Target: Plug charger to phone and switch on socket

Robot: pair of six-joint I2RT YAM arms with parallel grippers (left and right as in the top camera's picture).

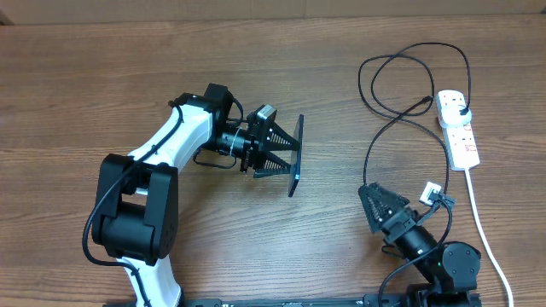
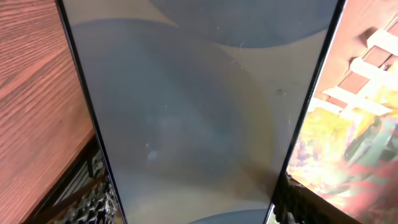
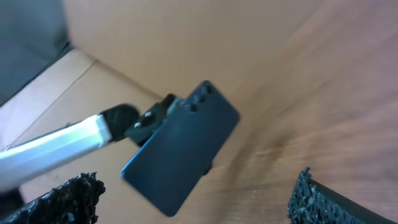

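Observation:
My left gripper (image 1: 280, 159) is shut on the phone (image 1: 296, 155) and holds it on edge above the table's middle. In the left wrist view the phone's pale screen (image 2: 199, 112) fills the frame between my fingers. In the right wrist view its dark back (image 3: 180, 146) shows, held by the left arm. My right gripper (image 1: 375, 207) is open and empty at the front right, pointing toward the phone. The black charger cable (image 1: 401, 107) loops at the back right, its plug (image 1: 459, 106) in the white socket strip (image 1: 457, 128).
The strip's thick white cord (image 1: 482, 230) runs down the right side toward the front edge. A small white tag (image 1: 432, 193) sits on the right arm. Bare wood table lies to the left and far back.

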